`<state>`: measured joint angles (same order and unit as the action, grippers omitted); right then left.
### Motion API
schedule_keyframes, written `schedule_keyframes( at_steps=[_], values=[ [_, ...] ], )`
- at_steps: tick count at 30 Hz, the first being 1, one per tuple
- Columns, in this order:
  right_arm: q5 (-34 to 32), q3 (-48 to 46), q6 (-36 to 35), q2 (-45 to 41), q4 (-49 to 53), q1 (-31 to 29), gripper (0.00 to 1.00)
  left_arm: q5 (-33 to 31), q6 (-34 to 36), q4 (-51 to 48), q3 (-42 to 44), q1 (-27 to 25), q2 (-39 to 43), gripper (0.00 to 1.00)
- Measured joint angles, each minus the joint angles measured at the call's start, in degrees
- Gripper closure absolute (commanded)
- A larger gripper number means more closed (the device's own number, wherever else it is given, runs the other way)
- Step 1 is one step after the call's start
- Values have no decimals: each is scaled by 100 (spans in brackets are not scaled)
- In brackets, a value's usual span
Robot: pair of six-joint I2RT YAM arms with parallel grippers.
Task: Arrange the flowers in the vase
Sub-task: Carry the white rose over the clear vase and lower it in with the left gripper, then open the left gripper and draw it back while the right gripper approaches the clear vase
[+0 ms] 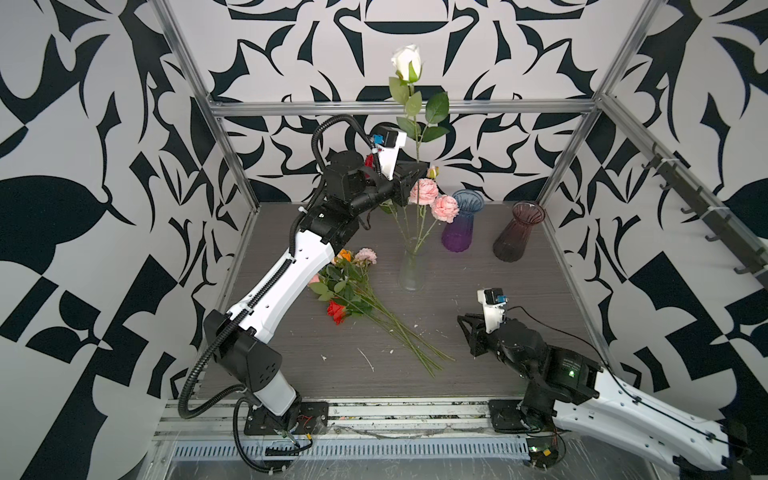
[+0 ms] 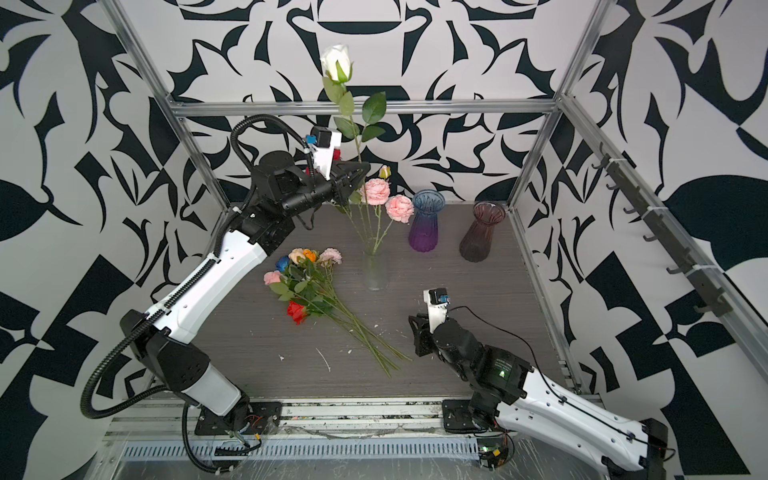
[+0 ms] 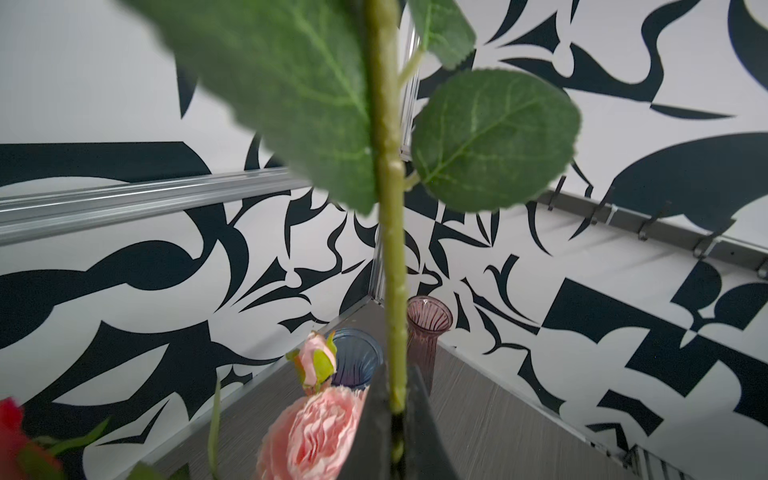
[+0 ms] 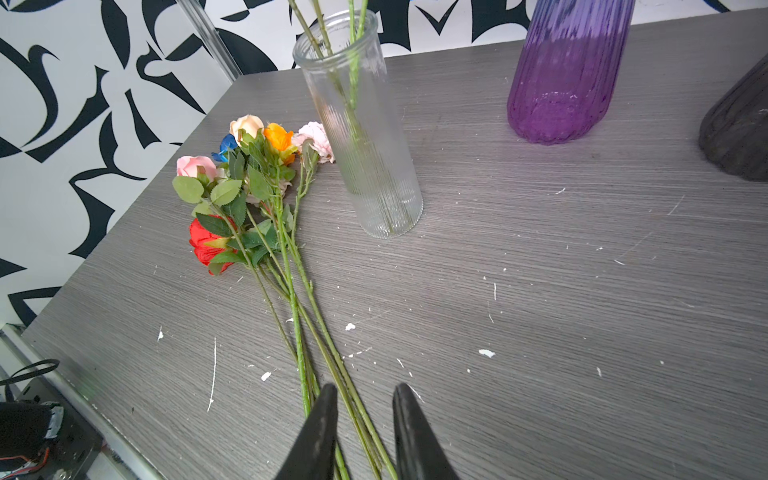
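My left gripper (image 1: 417,172) (image 3: 395,382) is shut on the stem (image 3: 390,208) of a white rose (image 1: 407,60) (image 2: 336,60), held upright high above the clear ribbed vase (image 1: 412,270) (image 4: 365,145). The stem's lower end reaches down below the gripper toward the vase. Pale pink ruffled blooms (image 1: 424,191) stand in that vase. A bunch of flowers (image 1: 349,286) (image 4: 249,178) in red, orange, peach, pink and blue lies on the table left of the vase. My right gripper (image 1: 467,332) (image 4: 365,390) hangs open low over their stem ends, and no stems run between its fingers.
A purple-blue vase (image 1: 459,224) and a dark maroon vase (image 1: 517,232) stand at the back right of the grey table (image 1: 478,291). Aluminium frame posts (image 1: 232,166) border the table, and a rail of hooks (image 1: 698,199) runs along the right wall.
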<state>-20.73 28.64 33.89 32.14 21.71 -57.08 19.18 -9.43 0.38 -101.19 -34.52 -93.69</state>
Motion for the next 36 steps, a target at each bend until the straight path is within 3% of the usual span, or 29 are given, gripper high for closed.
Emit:
schedule_keyframes(
  at_steps=[15, 30, 33, 36],
  values=[
    [15, -87, -2, -109, -48, 0, 73, -175, 870, -492, 11, -417, -203, 100],
    [35, -87, -2, -107, -57, 0, 73, -422, 817, -551, 713, -439, -269, 99],
    [39, -87, -2, -81, -57, 0, 73, -468, 789, -529, 713, -439, -273, 55],
    [48, -87, -4, -33, -59, 0, 73, -531, 763, -516, 713, -439, -273, 46]
  ],
)
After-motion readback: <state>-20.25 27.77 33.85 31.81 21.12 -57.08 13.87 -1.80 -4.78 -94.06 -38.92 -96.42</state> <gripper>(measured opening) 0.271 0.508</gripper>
